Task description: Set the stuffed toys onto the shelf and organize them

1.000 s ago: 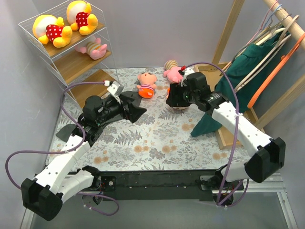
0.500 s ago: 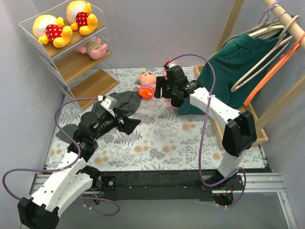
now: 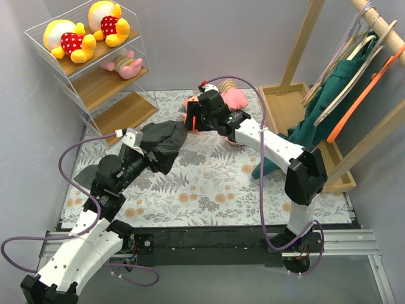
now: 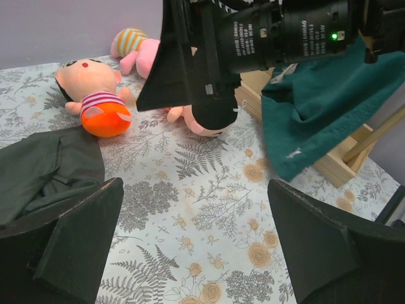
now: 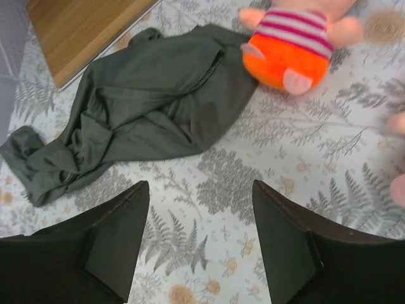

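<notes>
The shelf stood at the far left corner of the bench and carried three toys. My left end effector and right end effector were wide open, empty. The peach doll lay near the far edge.

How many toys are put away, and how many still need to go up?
Halfway. Done: two yellow bears on the top board of the shelf, a pink pig on the middle one. In hand: nothing; the left claw and right claw are open, the right near the orange doll. Left: that doll and two pink toys on the table.
</notes>
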Tool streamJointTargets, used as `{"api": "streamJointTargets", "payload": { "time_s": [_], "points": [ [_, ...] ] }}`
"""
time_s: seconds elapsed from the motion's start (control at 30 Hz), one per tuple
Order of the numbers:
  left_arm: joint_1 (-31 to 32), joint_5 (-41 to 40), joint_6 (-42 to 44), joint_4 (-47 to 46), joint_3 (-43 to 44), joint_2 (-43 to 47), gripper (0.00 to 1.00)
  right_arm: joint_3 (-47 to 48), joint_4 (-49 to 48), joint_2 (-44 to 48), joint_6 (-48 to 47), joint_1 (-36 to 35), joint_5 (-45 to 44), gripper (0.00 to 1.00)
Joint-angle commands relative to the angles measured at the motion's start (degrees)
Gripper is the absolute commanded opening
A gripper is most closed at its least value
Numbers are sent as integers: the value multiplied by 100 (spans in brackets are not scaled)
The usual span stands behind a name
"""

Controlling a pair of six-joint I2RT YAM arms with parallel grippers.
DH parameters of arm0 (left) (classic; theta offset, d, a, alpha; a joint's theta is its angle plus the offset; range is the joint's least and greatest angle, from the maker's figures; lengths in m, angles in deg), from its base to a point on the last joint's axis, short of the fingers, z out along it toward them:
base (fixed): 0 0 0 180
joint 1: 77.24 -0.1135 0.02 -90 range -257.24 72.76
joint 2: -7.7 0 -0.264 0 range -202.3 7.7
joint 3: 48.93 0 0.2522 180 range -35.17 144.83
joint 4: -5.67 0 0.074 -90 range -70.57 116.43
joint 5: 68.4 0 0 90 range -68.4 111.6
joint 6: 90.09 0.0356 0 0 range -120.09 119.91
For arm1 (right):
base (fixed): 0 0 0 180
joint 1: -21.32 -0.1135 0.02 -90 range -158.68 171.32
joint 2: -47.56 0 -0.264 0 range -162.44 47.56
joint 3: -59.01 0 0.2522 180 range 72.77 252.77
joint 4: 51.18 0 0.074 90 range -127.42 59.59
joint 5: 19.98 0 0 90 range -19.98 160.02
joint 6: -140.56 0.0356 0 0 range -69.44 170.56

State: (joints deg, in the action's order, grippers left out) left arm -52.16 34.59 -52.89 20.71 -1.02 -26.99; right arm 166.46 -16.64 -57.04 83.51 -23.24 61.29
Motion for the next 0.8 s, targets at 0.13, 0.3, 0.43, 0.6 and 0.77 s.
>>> {"api": "streamJointTargets", "payload": {
  "time_s": [0.13,0.3,0.43,0.6,0.77],
  "points": [
    [-3,-210,24,-5,-31,165,98,1476,-293,-1115,-2273,359,-1894,75],
    [23,-270,103,13,-31,218,98,1169,-1065,-1388,-3697,685,-2387,70],
    [23,-341,155,21,-32,244,98,1160,-1611,-1642,-4594,878,-2423,71],
    [23,-350,199,48,-31,235,98,1379,-1796,-2152,-5360,1019,-2335,72],
    [23,-420,235,57,-58,271,98,1617,-1936,-2565,-5738,1151,-2308,75]
  ]
}}
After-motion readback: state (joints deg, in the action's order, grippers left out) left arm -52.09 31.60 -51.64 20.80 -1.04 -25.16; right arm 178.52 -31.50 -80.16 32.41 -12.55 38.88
